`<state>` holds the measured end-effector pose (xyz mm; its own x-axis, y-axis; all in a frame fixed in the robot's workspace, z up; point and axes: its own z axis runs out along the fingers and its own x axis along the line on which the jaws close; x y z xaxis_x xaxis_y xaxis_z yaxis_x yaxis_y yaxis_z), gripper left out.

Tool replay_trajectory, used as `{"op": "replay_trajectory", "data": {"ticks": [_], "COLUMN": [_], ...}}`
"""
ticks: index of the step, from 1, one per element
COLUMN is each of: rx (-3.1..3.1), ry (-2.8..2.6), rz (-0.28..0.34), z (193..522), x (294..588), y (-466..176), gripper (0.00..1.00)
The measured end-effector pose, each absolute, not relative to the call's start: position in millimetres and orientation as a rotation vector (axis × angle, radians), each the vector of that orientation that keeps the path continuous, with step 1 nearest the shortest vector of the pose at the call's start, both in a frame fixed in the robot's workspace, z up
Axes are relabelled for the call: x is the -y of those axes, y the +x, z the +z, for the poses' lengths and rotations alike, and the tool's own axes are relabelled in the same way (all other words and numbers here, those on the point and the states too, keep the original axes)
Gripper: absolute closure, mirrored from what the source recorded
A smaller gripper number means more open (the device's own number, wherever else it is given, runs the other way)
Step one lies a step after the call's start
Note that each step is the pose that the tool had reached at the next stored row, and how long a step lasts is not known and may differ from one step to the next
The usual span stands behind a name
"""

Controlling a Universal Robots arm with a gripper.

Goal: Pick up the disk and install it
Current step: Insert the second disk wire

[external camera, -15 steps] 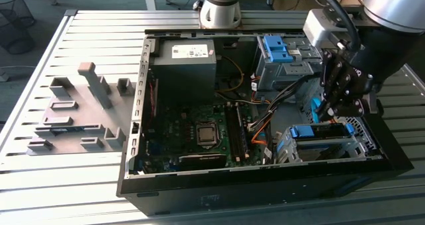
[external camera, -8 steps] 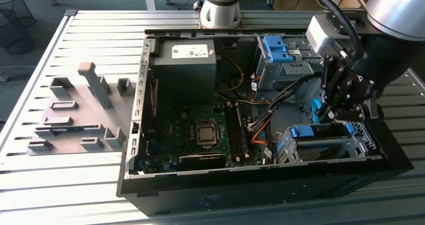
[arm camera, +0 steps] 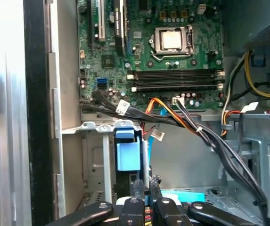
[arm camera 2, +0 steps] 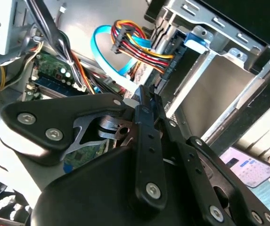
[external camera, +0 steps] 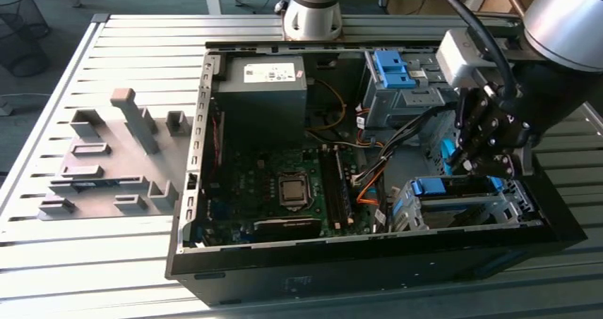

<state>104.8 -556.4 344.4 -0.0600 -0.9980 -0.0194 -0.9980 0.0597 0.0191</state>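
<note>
Disk (external camera: 459,192), the flat silver hard drive with a bright blue plastic bracket, lies in the lower metal drive cage (external camera: 412,206) at the front corner of the open black computer case (external camera: 377,277), toward the exterior view's right. Note that it stands on edge and its blue edge, turned upward, runs left to right in the exterior view, on the side facing the upper cage. The cage walls hide how far the drive body reaches, so you cannot fix its long axis from these views. In the second wrist view the drive's dark narrow slot sits beside the empty part of the cage, with a blue tab at its far end.

Observe the black gripper (external camera: 476,169) just above the disk's blue edge, between the two cages. In both wrist views its fingers (arm camera: 139,188) are drawn together at the tips (arm camera 2: 142,96).

A light blue flat data cable (arm camera 2: 104,54) and a bundle of red, yellow and orange wires (arm camera 2: 135,40) cross just beyond the fingertips. The green motherboard (external camera: 282,185) lies further in, toward the exterior view's left, with the grey boxy power supply (external camera: 273,86) behind it. The tall blue ribbed latch (external camera: 391,68) stands on the upper cage. The case rests on a slatted aluminium table (external camera: 94,262).
</note>
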Motion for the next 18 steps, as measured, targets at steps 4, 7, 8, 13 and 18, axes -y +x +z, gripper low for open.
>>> {"op": "replay_trajectory", "data": {"ticks": [4, 7, 8, 13, 18], "rx": [-2.277, -2.259, -2.258, -2.262, -2.264], "ry": [-2.163, -2.182, -2.184, -2.18, -2.177], "rz": [0.043, 0.043, 0.043, 0.044, 0.044], "z": [340.0, 338.0, 338.0, 337.3, 336.3], "x": [558.2, 558.4, 558.7, 559.0, 559.7], "y": [106.1, 106.7, 106.9, 110.7, 112.4], "gripper": [0.84, 0.84, 0.84, 0.84, 0.84]}}
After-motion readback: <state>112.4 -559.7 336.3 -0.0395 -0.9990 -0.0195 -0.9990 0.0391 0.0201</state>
